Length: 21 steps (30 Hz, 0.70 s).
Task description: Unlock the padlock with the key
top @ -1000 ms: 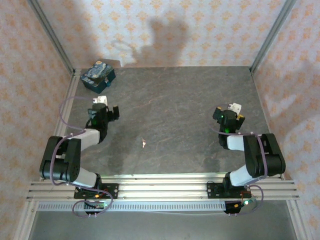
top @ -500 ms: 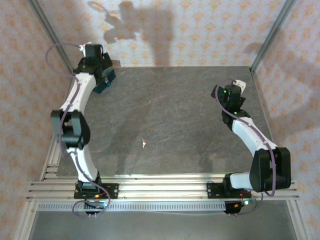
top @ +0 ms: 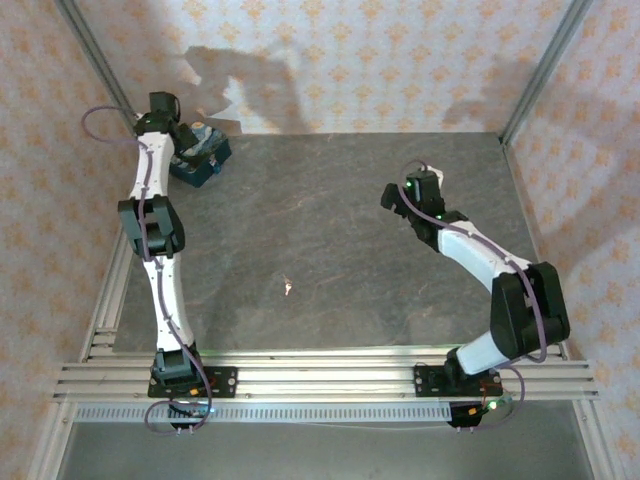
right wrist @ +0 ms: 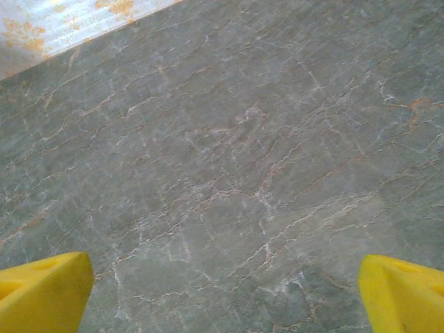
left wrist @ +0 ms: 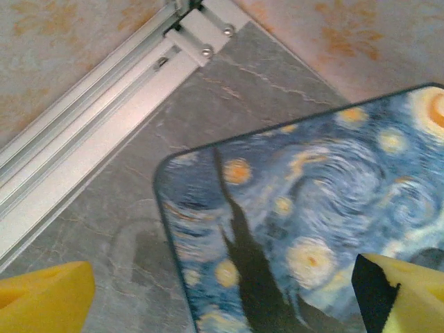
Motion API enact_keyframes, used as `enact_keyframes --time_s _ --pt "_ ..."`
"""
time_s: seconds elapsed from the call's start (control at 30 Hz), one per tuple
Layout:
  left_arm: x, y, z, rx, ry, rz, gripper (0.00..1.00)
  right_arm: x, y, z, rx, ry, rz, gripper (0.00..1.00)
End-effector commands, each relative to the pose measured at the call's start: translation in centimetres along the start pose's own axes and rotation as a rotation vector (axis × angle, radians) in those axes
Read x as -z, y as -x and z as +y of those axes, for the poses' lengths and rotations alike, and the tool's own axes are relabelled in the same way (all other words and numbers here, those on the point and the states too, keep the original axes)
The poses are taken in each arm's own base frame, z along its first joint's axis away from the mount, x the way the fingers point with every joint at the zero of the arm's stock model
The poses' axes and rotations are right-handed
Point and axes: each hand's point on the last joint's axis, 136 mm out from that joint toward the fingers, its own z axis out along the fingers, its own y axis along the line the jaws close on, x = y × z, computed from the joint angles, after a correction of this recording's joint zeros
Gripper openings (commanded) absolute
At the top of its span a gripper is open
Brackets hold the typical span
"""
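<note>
1. The key (top: 287, 288) lies on the grey table (top: 350, 230), a little below and left of centre in the top view. It is a tiny pale sliver with a reddish spot.
2. The left gripper (left wrist: 222, 302) is at the upper left of the top view, over the blue star-print tin (left wrist: 312, 208) in the table's far corner.
3. Its jaws stand wide apart and grasp nothing. The yellow fingertips (left wrist: 41, 302) sit at the two lower corners of the left wrist view, with the tin's lid between them.
4. The key is well apart from these jaws, far down and to the right in the top view.
5. The right gripper (right wrist: 223, 291) is right of centre in the top view, over bare table. Its jaws are spread wide too, and empty.
6. The key lies down and to the left of the right gripper, well apart from its jaws.
7. A metal rail (left wrist: 83, 159) runs near the tin, across the upper left of the left wrist view.
</note>
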Motion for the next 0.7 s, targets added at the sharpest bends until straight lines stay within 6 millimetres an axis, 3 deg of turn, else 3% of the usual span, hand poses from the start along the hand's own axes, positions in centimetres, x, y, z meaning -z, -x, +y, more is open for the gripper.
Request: enact_keyframes --time_s 0.0,0.27,0.67 --pt "-0.3 -1.6 -2.2 0.019 -0.089 0.074 0.91 -0.8 0.1 1.9 -0.010 0.018 0.026 0.97" --pt "-2.0 -7.7 -2.5 0.000 -0.119 0.236 0.72 -0.7 0.1 3.9 0.004 0.055 0.036 0.97" --pt "-0.2 -15.0 -2.2 -0.066 -0.131 0.328 0.58 1.2 -0.7 3.1 -0.003 0.065 0.047 0.97"
